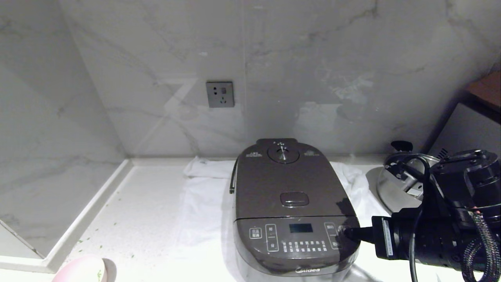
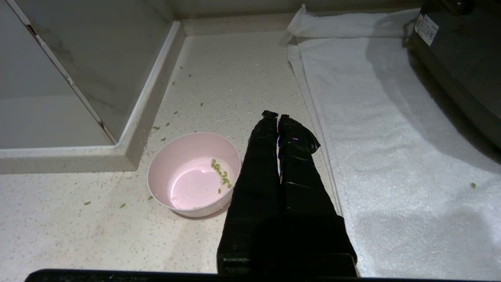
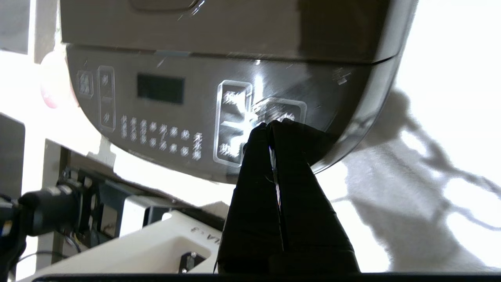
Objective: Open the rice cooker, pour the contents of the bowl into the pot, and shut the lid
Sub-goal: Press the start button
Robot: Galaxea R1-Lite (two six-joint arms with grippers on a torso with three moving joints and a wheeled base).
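Note:
The dark brown-grey rice cooker [image 1: 291,203] stands on a white towel, its lid [image 1: 287,184] down, so the pot is hidden. My right gripper [image 1: 346,232] is shut and empty, with its tips over the front button panel's right corner [image 3: 270,117]. The pale pink bowl [image 2: 194,173] sits on the counter left of the cooker, holding a few green bits, the contents [image 2: 221,176]. Only its rim [image 1: 84,270] peeks in at the bottom of the head view. My left gripper [image 2: 277,116] is shut and empty, just to the right of the bowl above the counter.
A white towel [image 2: 391,137] lies under the cooker. A steel pan [image 1: 395,184] with black handles stands right of it, behind my right arm. Marble walls close the back and left, with a socket [image 1: 220,94]. Green bits are scattered on the counter [image 2: 164,127].

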